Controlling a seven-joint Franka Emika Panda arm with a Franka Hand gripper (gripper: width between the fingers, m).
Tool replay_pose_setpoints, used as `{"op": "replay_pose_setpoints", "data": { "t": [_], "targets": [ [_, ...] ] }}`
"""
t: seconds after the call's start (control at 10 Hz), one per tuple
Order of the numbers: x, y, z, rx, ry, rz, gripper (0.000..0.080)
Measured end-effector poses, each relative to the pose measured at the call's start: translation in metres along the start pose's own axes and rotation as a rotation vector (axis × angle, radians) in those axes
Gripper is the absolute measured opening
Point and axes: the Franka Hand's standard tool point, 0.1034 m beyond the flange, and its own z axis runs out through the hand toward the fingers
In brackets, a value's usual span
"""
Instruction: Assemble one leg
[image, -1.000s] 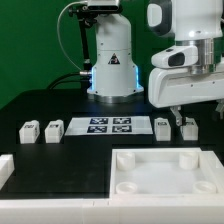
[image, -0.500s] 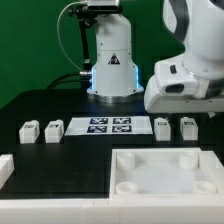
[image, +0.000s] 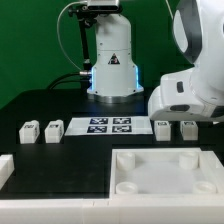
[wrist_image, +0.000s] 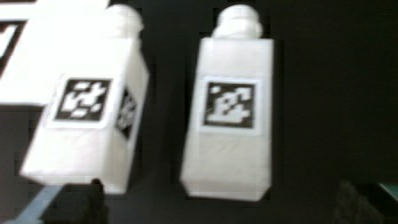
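Two legs (wrist_image: 89, 110) (wrist_image: 231, 110), small white blocks each with a black-and-white marker, lie side by side below the wrist camera. In the exterior view they are the pair (image: 162, 127) (image: 187, 128) at the right of the marker board (image: 108, 126). Two more legs (image: 28, 130) (image: 53, 130) lie left of it. My gripper (wrist_image: 222, 208) is open and empty. Its dark fingertips (wrist_image: 63, 205) show blurred at the picture's edge, astride the end of one leg and above it. In the exterior view the arm's white hand (image: 190, 95) hides the fingers.
A large white tray-like part (image: 165, 172) with raised walls lies at the front, close to the right pair of legs. Another white part (image: 5, 165) lies at the front left edge. The arm's base (image: 112, 60) stands at the back.
The arm's hand has swung toward the exterior view's right and turned, so its fingers no longer show there. The legs have not moved.
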Motion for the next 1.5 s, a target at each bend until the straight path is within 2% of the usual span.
{"op": "replay_pose_setpoints", "data": {
  "t": [0.3,0.5,0.7,0.8,0.9,1.0,1.1,1.5],
  "targets": [
    [-0.003,-0.005,0.017,-0.003,-0.002,0.008,0.0648],
    [-0.002,-0.003,0.03,-0.006,-0.014,0.011,0.0648],
    [0.001,-0.001,0.032,-0.005,-0.025,0.017,0.0648],
    [0.001,-0.001,0.032,-0.006,-0.026,0.017,0.0554],
    [0.001,-0.001,0.032,-0.006,-0.026,0.016,0.0554],
    [0.001,-0.001,0.032,-0.006,-0.026,0.016,0.034],
    [0.0,-0.001,0.031,-0.006,-0.026,0.015,0.0291],
    [0.0,-0.001,0.031,-0.006,-0.026,0.015,0.0291]
  ]
}}
